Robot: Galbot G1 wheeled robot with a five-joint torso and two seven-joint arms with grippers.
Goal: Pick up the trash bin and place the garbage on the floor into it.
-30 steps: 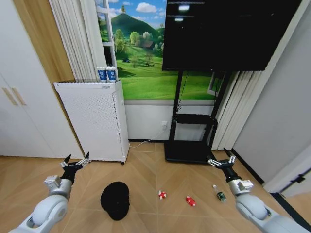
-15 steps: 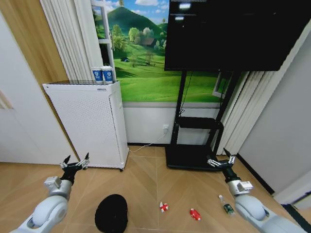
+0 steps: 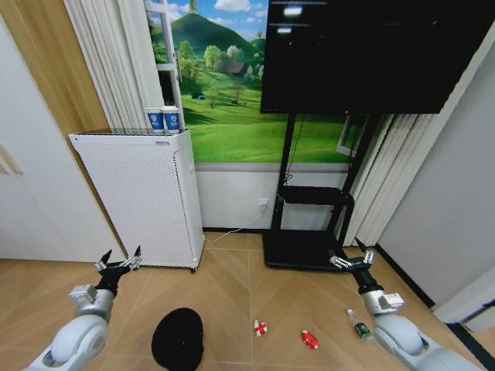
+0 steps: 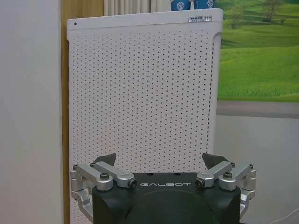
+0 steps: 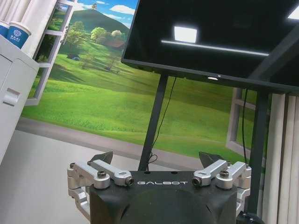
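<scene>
The trash bin (image 3: 177, 338), round and black with a bag lining, stands on the herringbone wood floor (image 3: 224, 278) between the two arms, nearer the left one. To its right three bits of garbage lie in a loose row, apart from each other: a red-and-white piece (image 3: 261, 328), a red piece (image 3: 310, 339) and a small clear bottle (image 3: 359, 325) with a green label, just beside the right arm. The left pincer (image 3: 118, 260) hangs above the floor in front of the white perforated cabinet (image 3: 139, 197), fingers spread wide and holding nothing. The right pincer (image 3: 353, 259) is raised before the black TV stand (image 3: 305, 232), equally wide open and empty.
</scene>
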